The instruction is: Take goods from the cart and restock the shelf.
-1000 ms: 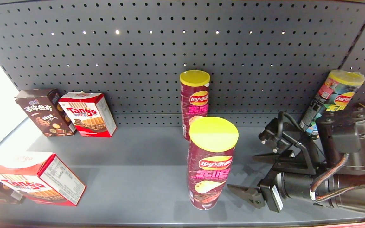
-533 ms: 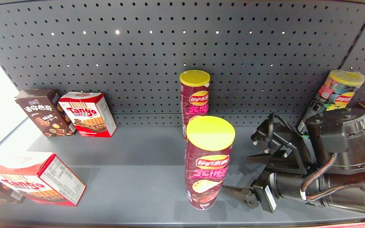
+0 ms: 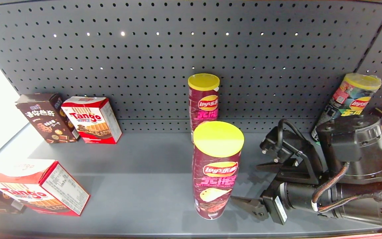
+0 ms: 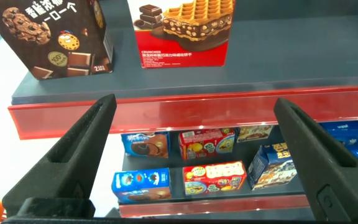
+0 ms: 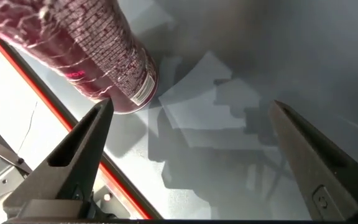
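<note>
A maroon chips can (image 3: 216,172) with a yellow lid stands upright near the front of the grey shelf (image 3: 144,172). A second like can (image 3: 204,99) stands behind it at the pegboard. My right gripper (image 3: 245,183) lies low on the shelf just right of the front can, open, with nothing between its fingers; its nearer fingertip is at the can's base. In the right wrist view the can (image 5: 98,56) sits outside the open right gripper (image 5: 191,109). My left gripper (image 4: 194,104) is open and empty in front of the shelf's red front edge (image 4: 197,112).
A dark cookie box (image 3: 46,118) and a red wafer box (image 3: 93,119) stand at the back left; another wafer box (image 3: 41,187) lies at the front left. A multicoloured can (image 3: 350,96) leans at the back right. A lower shelf holds several boxes (image 4: 210,162).
My right gripper has slid left along the shelf, still open. The front chips can has shifted a little to the left with it.
</note>
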